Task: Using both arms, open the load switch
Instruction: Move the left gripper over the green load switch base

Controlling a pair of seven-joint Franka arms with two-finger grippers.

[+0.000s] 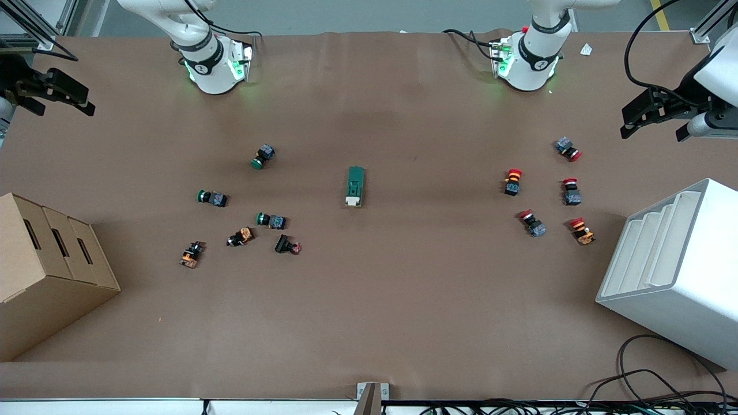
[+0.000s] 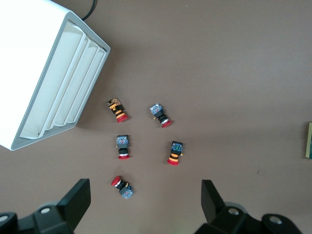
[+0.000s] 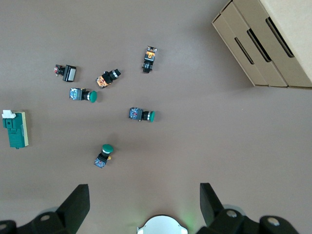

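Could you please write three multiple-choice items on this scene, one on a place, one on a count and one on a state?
1. Where does the load switch lie?
A. In the cardboard box
B. On the bare table, between the two button groups
C. In the white tray

2. How many red-capped push buttons lie toward the left arm's end of the table?
A. Two
B. Five
C. Nine

3. What state are both grippers in?
A. Open and empty
B. Shut on the switch
C. Each holding a button

Answers:
1 B: in the front view it lies alone mid-table.
2 B: five show in the left wrist view.
3 A: the left gripper and the right gripper hang over the table's ends with fingers spread and nothing between them.
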